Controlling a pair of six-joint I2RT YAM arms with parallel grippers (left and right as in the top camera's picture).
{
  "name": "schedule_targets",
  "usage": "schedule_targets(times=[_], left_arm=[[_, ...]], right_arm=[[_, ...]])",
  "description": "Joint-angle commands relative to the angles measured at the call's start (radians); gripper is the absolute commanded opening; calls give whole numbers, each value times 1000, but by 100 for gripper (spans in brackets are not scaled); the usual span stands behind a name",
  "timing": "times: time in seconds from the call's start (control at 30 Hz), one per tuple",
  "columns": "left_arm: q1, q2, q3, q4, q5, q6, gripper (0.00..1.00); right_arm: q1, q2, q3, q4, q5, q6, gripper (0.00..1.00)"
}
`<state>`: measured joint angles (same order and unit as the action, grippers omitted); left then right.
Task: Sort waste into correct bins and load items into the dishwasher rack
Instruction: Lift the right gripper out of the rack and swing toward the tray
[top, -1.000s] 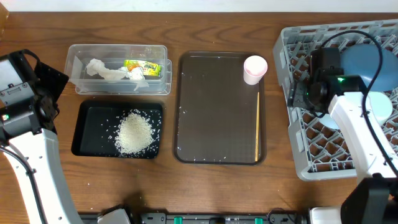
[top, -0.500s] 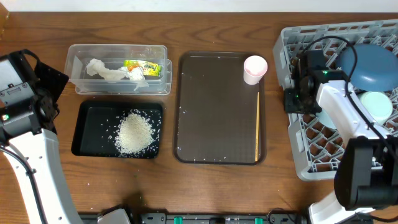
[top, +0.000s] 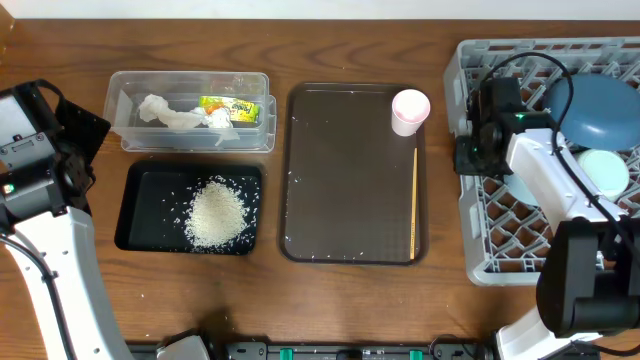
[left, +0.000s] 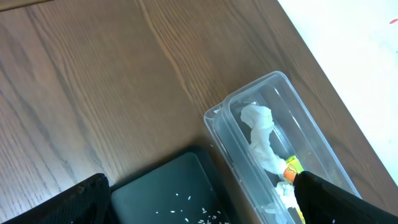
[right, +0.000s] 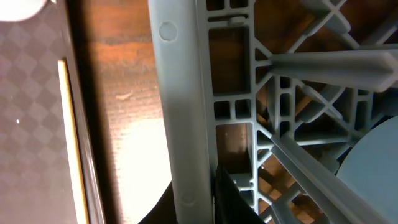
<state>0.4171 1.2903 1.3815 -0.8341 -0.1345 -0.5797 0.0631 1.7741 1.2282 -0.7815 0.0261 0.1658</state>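
My right gripper (top: 467, 156) is shut on the left rim of the grey dishwasher rack (top: 480, 250), one finger on each side of the wall (right: 186, 124). In the rack stand the dark blue plate (top: 597, 103) and the mint green bowl (top: 604, 170); a pale blue curve (right: 376, 165) shows under my arm. The pink cup (top: 410, 110) and the chopsticks (top: 414, 200) lie on the brown tray. Rice (top: 217, 213) is heaped in the black tray (top: 140, 220). Tissue (top: 165, 113) and the wrapper (top: 228, 106) lie in the clear tub (top: 190, 146). My left gripper (left: 205, 208) hangs open above the black tray's corner.
The dark brown serving tray (top: 350, 180) lies between the bins and the rack, with a few stray rice grains on it. The rack reaches the right edge of the overhead view. Bare wooden tabletop (top: 300, 300) runs along the front.
My right gripper has come down onto the rack's left rim and shut on it. The rack has shifted slightly to the right. The left arm has not moved.
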Motion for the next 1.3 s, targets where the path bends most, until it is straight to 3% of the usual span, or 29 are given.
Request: schedule_targets(times=[0.0,0.3,0.63,1.27], left_arm=[[5,4,10,-3,-9,-5,96],[4,4,10,-3,-9,-5,96],[5,4,10,-3,-9,-5,96],[4,4,10,-3,-9,-5,96]], right_arm=[[-4,-2,7,16,-24,176,1],[-3,-2,7,64,-66,209,2],[-3,-2,7,70,-192,-26,1],[-3,-2,7,29,-218,-179,1]])
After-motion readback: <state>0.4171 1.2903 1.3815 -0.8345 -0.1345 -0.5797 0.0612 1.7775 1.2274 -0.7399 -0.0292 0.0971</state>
